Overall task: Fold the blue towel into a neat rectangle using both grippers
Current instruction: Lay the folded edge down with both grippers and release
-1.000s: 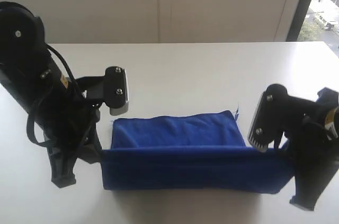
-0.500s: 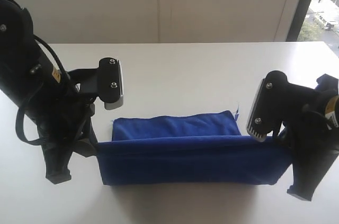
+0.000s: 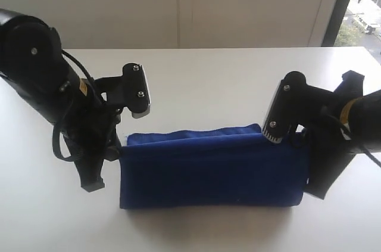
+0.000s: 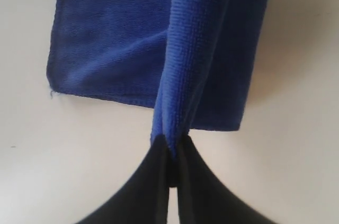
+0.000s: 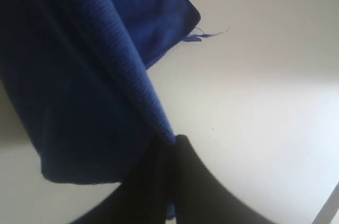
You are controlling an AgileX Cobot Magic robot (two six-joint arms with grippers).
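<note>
**On the near half of the table: blue cloth held up by two corners**

Nearest the front of the plain white tabletop (image 3: 226, 79), a deep royal-blue, fuzzy microfibre towel (image 3: 214, 171), plain and unpatterned. Front layer raised like a low curtain and stretched sideways, lower edge down at the table surface with a soft shadow beneath.

At the left end of that raised layer, the left black flat-fingered gripper (image 4: 172, 152): finger plates pressed together, pinching a narrow ridge of the cloth. Seen from the left wrist, the rest of the towel spread flat on the table under the ridge, its hem straight.

At the right end, the right black flat-fingered gripper (image 5: 172, 140), likewise clamped on the towel's edge. Cloth running taut away from the tips. Beyond it, a corner with a thin loose thread (image 5: 207, 34) lying on the white surface.

Just behind the raised layer, a thin strip of the same towel lying flat on the table, its far edge showing above the held edge.

Farther back, bare white table, then a pale panelled wall (image 3: 178, 8). At the far right, a dark window frame (image 3: 339, 5) with a slice of outdoor view.
</note>
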